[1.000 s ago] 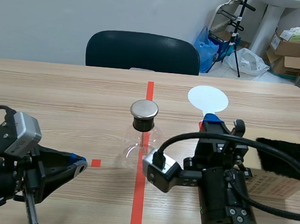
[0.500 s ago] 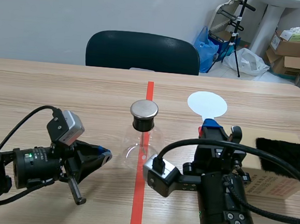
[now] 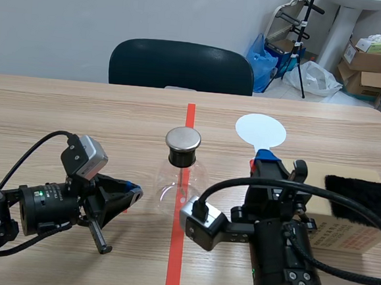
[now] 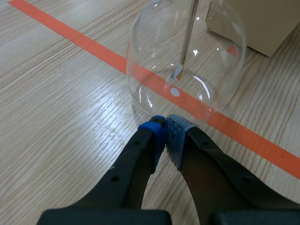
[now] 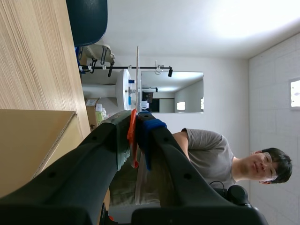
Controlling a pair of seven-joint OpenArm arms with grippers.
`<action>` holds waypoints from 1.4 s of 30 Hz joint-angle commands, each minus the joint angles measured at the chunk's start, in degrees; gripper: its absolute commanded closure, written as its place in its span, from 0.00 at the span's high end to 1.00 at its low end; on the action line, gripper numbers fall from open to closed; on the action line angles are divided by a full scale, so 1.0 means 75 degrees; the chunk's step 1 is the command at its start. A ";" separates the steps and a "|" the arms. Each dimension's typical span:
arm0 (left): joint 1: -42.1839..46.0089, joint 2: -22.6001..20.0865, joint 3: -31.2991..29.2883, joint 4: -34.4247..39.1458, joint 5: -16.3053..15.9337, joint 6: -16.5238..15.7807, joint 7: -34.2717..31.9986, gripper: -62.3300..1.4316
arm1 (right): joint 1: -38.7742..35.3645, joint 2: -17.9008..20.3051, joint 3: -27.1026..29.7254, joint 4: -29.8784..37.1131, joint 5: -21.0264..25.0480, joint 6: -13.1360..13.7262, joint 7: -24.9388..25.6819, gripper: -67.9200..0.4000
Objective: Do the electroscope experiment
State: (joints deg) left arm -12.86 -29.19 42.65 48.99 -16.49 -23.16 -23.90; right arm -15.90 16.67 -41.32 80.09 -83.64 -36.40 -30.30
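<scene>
The glass electroscope flask (image 3: 180, 178), capped by a round metal plate (image 3: 183, 139), stands on the orange-red tape line in the middle of the tabletop (image 3: 80, 120), with a thin rod hanging inside it. The left claw (image 3: 134, 192) lies low on the tabletop, clenched on nothing, its blue pads (image 4: 157, 126) pressed together just beside the flask's base. The right claw (image 3: 266, 163) is closed around the orange handle of a white disc paddle (image 3: 261, 129), held flat beside the flask, near a cardboard box (image 3: 348, 231) topped with black fur (image 3: 361, 192).
</scene>
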 commanded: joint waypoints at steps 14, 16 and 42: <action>-0.0047 -0.0006 -0.0076 0.0204 -0.0052 -0.0020 -0.0160 0.07 | 0.0108 0.0000 0.0070 0.0163 -0.0009 -0.0067 -0.0032 0.02; -0.0047 -0.0009 -0.0076 0.0204 -0.0052 -0.0020 -0.0160 0.07 | 0.0108 0.0000 0.0070 0.0163 -0.0009 -0.0067 -0.0032 0.02; -0.0044 -0.0009 -0.0076 0.0204 -0.0055 -0.0026 -0.0280 0.07 | 0.0108 0.0000 0.0070 0.0163 -0.0009 -0.0067 -0.0035 0.02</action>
State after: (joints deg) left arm -12.86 -29.21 42.65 48.99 -16.49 -23.16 -24.75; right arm -15.90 16.67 -41.32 80.09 -83.64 -36.40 -30.30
